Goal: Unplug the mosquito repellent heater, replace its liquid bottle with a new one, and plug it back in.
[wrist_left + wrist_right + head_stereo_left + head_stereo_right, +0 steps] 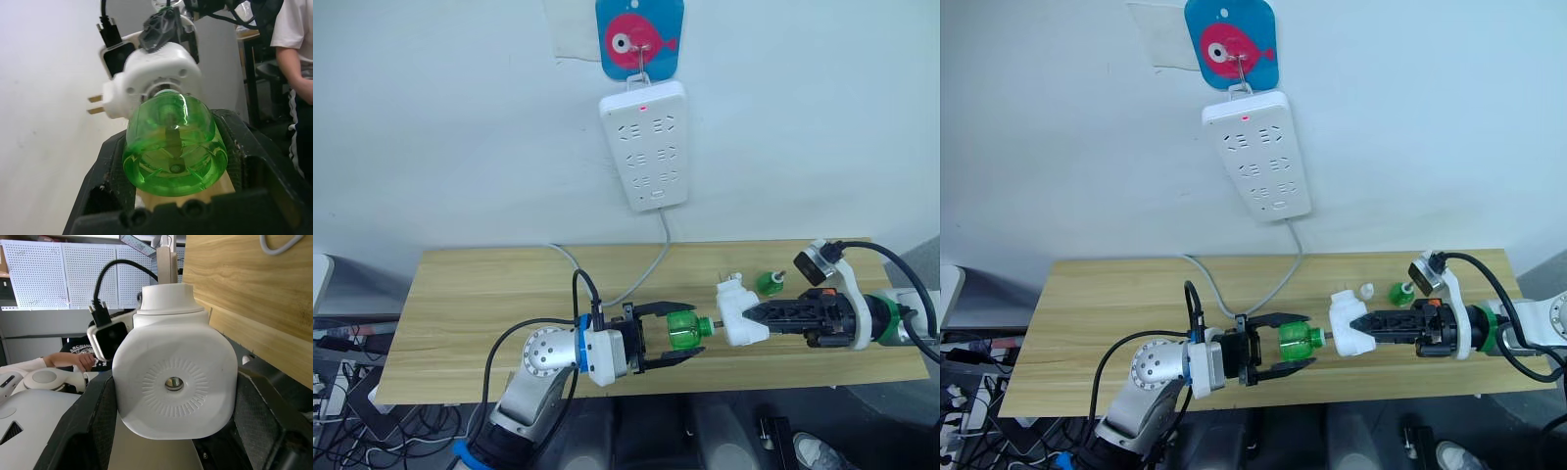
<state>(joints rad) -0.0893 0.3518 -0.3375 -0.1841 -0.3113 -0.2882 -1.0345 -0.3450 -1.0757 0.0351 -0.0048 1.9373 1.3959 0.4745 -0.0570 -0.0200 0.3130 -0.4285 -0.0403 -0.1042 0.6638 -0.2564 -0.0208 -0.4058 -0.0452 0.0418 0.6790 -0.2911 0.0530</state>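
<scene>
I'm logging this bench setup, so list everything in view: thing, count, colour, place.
Mosquito repellent heater: 1, white, above table front, in right gripper.
Bottle: 1, green, in left gripper, neck toward heater.
Second bottle: 1, green, on table behind heater.
Small cap: 1, white, beside second bottle.
Power strip: 1, white, hanging on wall.
Fish hook plate: 1, blue and pink, above strip.
Table: 1, light wood.
Left gripper: black.
Right gripper: black.

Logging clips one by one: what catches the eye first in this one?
Above the table's front edge, the left hand grips a green bottle whose neck points at the white heater clamped in the right hand. A second green bottle stands on the table just behind the heater. On the wall above hangs a white power strip under a fish hook.
</scene>
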